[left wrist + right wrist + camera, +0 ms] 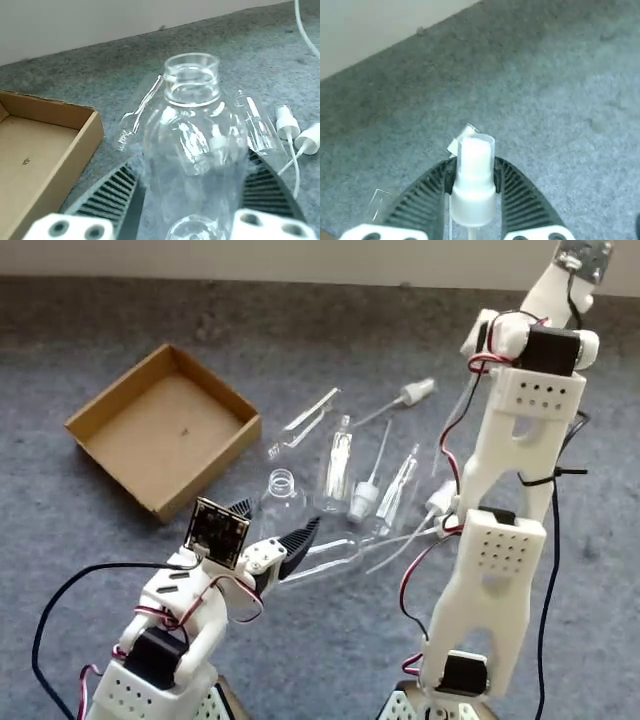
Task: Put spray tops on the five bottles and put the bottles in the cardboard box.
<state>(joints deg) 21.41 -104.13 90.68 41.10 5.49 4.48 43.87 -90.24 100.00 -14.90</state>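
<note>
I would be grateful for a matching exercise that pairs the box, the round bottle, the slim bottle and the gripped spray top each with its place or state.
Things:
1. box
2. round bottle
3. slim bottle
4. spray top

Places or states:
A. held in the right gripper
B. empty
C. lying on the table
D. held in the left gripper

Pairs: 1-B, 2-D, 3-C, 4-A.
</note>
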